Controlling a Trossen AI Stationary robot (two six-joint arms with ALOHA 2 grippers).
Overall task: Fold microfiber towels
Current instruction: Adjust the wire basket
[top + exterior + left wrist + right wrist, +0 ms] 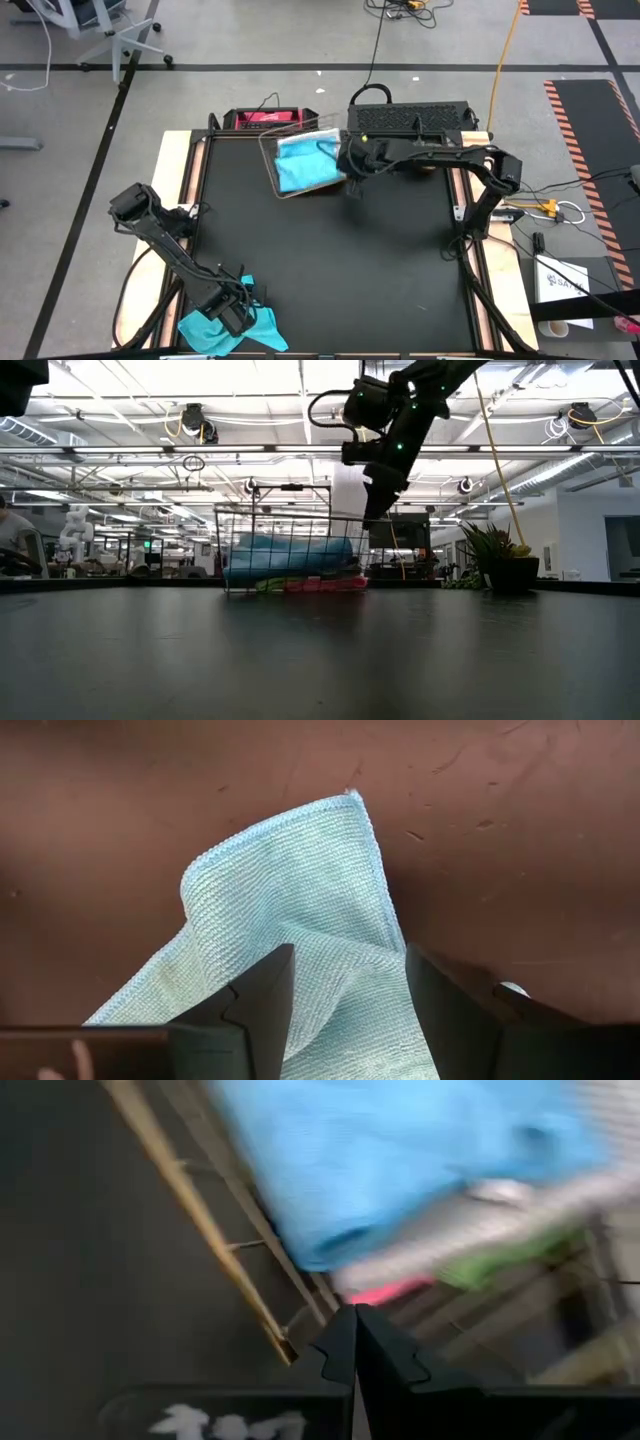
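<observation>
The left gripper point(228, 312) is positioned at the near left corner of the table point(330, 250), directly over a turquoise towel point(215, 332) that lies crumpled on the dark surface, partly over the table's front edge. In the left wrist view, the two dark fingers point(262, 1005) stand apart with a raised fold of this towel point(290, 910) between them; the cloth rises in a loose peak and spreads flat toward one corner, and whether the fingers press on the fabric cannot be determined. The right gripper point(352, 186) is extended across the far side of the table and hangs just beside the near right corner of the copper wire basket point(300, 165). Its fingers are fully closed against each other, with nothing between them, as the right wrist view shows point(355, 1342). The basket stands on the table near the far edge and contains the remaining towels: a second turquoise towel point(305, 160) lies on top, a light grey towel point(500, 1230) is below it, and a lime green towel point(500, 1265) and a pink towel point(385, 1292) lie at the bottom. In the low view, the basket point(290, 555) is upright with the turquoise cloth point(285, 555) piled inside, and the right gripper point(380, 510) is suspended above the basket's right end.
</observation>
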